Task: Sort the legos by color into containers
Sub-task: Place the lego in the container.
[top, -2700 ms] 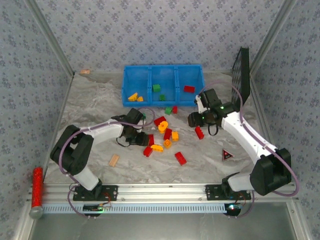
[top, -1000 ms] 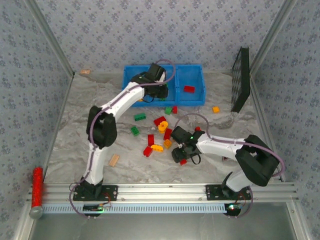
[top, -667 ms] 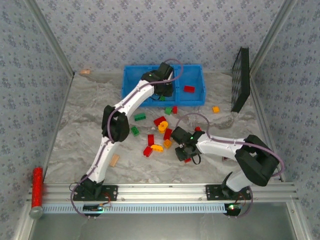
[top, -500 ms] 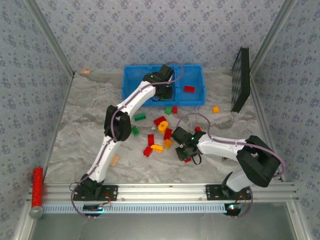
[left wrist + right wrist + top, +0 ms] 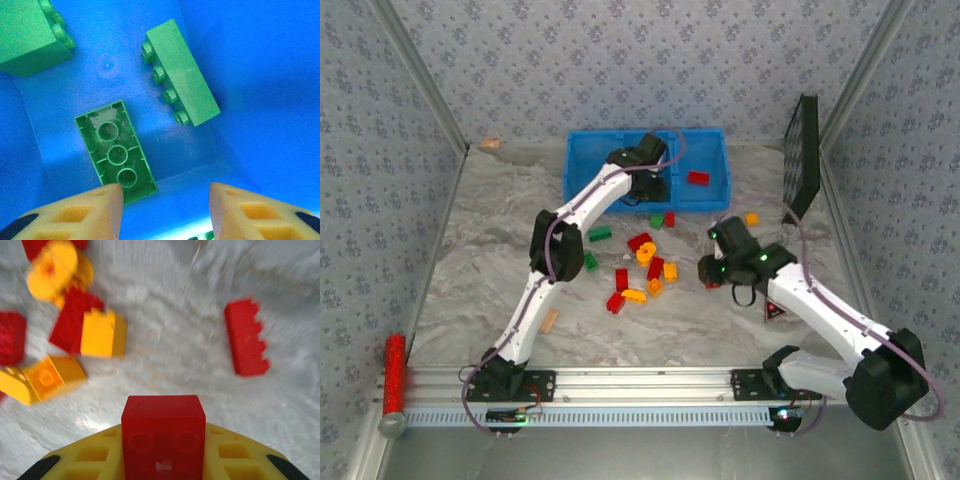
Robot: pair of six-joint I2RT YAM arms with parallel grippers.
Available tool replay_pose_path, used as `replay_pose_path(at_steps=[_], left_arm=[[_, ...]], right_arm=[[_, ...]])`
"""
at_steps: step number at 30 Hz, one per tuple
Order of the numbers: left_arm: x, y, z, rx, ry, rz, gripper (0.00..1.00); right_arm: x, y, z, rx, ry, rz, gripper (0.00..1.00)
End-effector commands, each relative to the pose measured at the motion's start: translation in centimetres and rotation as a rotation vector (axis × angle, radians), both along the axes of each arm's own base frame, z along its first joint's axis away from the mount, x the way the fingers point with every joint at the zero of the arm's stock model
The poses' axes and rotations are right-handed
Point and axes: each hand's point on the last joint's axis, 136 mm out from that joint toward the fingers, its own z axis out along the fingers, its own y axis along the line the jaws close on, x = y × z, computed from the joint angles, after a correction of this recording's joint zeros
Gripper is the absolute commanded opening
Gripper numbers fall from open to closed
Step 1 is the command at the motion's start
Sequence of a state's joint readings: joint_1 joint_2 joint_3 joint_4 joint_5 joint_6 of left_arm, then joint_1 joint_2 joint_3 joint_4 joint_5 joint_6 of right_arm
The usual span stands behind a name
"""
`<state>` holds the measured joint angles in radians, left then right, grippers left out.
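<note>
My left gripper [image 5: 650, 187] hangs open over the middle compartment of the blue bin [image 5: 715, 140]. In the left wrist view its fingertips [image 5: 107, 200] stand apart above an upside-down green lego [image 5: 116, 152] lying loose on the bin floor, beside two more green legos [image 5: 180, 92]. My right gripper [image 5: 711, 272] is raised above the table, right of the pile, shut on a red lego [image 5: 163, 435]. Loose red, orange and yellow legos [image 5: 646, 268] lie mid-table, with green ones [image 5: 600, 234] to their left. A red lego [image 5: 698, 178] sits in the right compartment.
A tan wooden block [image 5: 549, 320] lies at the front left. A red glittery cylinder [image 5: 393, 375] rests by the left rail. The black grid panel [image 5: 801, 160] leans at the right wall. A single orange lego [image 5: 751, 218] and a red triangular piece [image 5: 774, 311] lie on the right.
The left gripper has opened over the middle compartment, leaving the green lego on the bin floor. The right gripper shut on a red lego and rose toward the back right.
</note>
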<state>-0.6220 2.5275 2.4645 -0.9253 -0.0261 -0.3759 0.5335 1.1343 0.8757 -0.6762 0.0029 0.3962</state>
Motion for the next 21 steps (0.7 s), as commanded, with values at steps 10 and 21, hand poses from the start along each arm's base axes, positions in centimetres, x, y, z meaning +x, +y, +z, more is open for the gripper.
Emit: replay_pose_path(at_steps=[10, 21], left_arm=[[-7.0, 0.7, 12.3, -0.080, -0.165, -0.202, 0.55], [-22.5, 1.6, 7.7, 0.010, -0.074, -0.397, 0.59]], right_arm=[[14.4, -1.5, 8.8, 0.016, -0.252, -0.022, 0.22], [24.3, -0.5, 5.5, -0.079, -0.269, -0.009, 0.24]])
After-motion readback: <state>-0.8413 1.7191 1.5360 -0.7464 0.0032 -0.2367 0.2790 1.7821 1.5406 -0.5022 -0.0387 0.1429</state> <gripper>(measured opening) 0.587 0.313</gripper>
